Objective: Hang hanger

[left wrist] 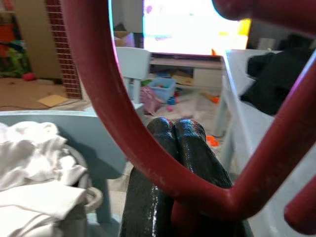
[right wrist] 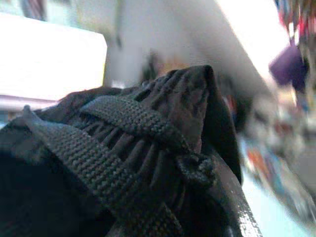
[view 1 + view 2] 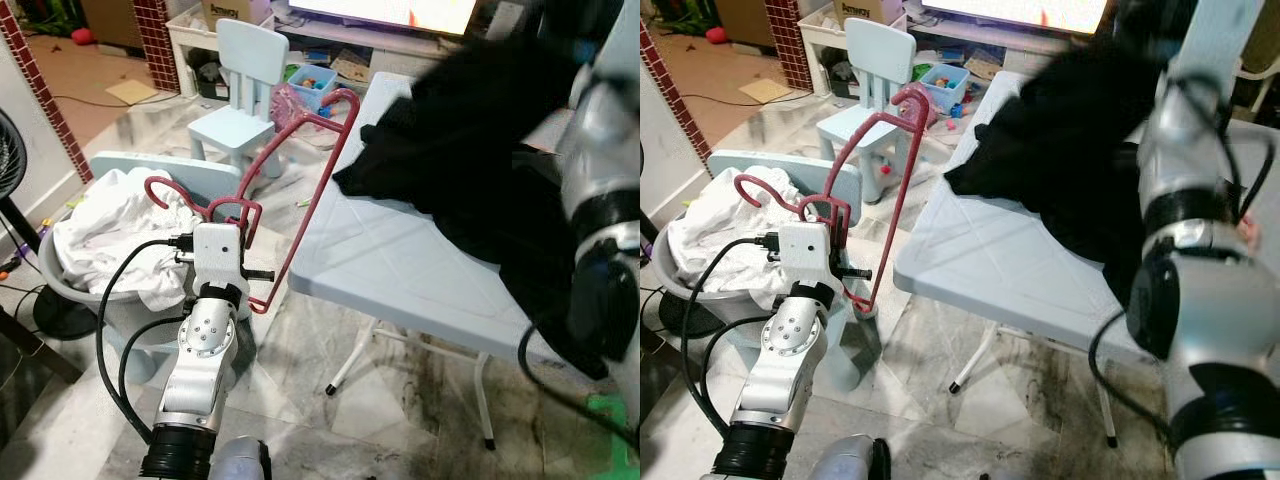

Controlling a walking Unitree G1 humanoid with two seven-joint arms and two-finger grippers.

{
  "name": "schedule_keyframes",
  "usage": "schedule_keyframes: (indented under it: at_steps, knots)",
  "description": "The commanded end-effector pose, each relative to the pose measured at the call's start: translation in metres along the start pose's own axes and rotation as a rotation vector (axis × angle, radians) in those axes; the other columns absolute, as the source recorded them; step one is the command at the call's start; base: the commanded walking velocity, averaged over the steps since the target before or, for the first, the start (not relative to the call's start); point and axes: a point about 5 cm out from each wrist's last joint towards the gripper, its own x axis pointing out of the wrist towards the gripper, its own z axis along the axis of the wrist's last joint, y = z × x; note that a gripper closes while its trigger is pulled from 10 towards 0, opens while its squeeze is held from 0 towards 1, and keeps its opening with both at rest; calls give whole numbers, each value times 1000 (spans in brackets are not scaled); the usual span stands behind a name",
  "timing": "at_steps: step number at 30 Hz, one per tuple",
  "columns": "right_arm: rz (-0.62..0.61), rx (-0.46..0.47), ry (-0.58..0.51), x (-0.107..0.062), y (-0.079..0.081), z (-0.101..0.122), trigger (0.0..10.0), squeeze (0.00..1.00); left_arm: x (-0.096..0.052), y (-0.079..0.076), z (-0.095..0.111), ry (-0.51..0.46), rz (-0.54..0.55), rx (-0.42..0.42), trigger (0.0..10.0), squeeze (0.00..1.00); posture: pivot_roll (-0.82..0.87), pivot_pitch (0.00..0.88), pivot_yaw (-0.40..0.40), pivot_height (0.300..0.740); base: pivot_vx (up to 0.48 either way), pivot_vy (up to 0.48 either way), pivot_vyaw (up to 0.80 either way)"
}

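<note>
Off the table's near-left corner, a red hanger is held up by the left gripper, beside a black garment.

The pale blue table [image 3: 400, 260] carries the black garment [image 3: 470, 130] over its far right part, bunched against the right gripper [image 2: 197, 197], whose fingers seem clamped on the cloth. The red hanger [image 3: 320, 175], thin, stiff and probably light, stands tilted just off the table's left edge, above the basket of white laundry [image 3: 110, 240]. The left gripper [image 1: 175, 131] has its fingers pressed together on the bar near the hook, a sound hold; smooth plastic might swivel there.
</note>
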Motion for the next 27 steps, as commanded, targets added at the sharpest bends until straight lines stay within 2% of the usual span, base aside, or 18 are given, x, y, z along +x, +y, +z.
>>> schedule_keyframes:
  at_steps: [1, 2, 4, 5, 6, 7, 8, 12, 15, 17, 19, 21, 22, 24, 27]
  knots:
    - [-69, 39, 27, 4, -16, -1, 10000, 0, 2, -6, 1, 3, -27, -2, 10000, 0, 77, 0, -53, 740, 0, 0, 0]
    - [-101, 26, 65, 1, -23, -14, 10000, 0, 2, -8, 0, 7, -36, -6, 10000, 0, 74, 0, -49, 740, 0, 0, 0]
    - [-131, 12, 96, -1, -32, -27, 10000, 0, 1, -10, -1, 13, -53, -11, 10000, 0, 70, 0, -47, 740, 0, 0, 0]
    - [-120, -29, 152, -6, -36, -43, 10000, 0, 1, -12, -2, 17, -65, -12, 10000, 0, 68, 0, -45, 740, 0, 0, 0]
    - [-18, -43, 199, -12, -32, -60, 10000, 0, 0, -15, -3, 26, -83, -20, 10000, 0, 69, 0, -46, 740, 0, 0, 0]
    - [8, -42, 206, -13, -31, -63, 10000, 0, 0, -15, -3, 28, -88, -22, 10000, 0, 69, 0, -46, 740, 0, 0, 0]
    - [36, -125, 208, -17, -32, -70, 10000, 1000, -1, -17, -3, 31, -100, -23, 10000, 0, 72, 0, -47, 740, 0, 0, 0]
    - [96, -230, 233, -28, -40, -94, 10000, 1000, -4, -16, -7, 47, -119, -19, 10000, 0, 62, 0, -40, 740, 0, 0, 0]
    - [140, -251, 252, -35, -43, -106, 10000, 1000, -6, -16, -10, 64, -136, -18, 10000, 0, 45, 0, -28, 740, 0, 0, 0]
    - [238, -257, 304, -49, -42, -126, 10000, 1000, -7, -20, -12, 74, -180, -14, 10000, 0, 35, 0, -21, 740, 0, 0, 0]
    - [286, -196, 331, -58, -40, -134, 10000, 1000, -7, -21, -11, 72, -205, -4, 10000, 0, 25, 0, -13, 740, 0, 0, 0]
    - [291, -185, 339, -60, -40, -137, 10000, 1000, -7, -21, -11, 69, -206, -5, 10000, 0, 25, 0, -13, 740, 0, 0, 0]
    - [293, -144, 364, -65, -42, -142, 10000, 1000, -7, -20, -11, 76, -207, -52, 10000, 0, 23, 0, -12, 740, 0, 0, 0]
    - [334, -86, 347, -73, -40, -145, 10000, 1000, -6, -18, -10, 73, -201, -55, 10000, 0, 15, 0, -7, 740, 0, 0, 0]
    - [338, -89, 312, -88, -45, -151, 10000, 1000, -3, -15, -8, 57, -178, -44, 10000, 0, 3, 0, 3, 740, 0, 0, 0]
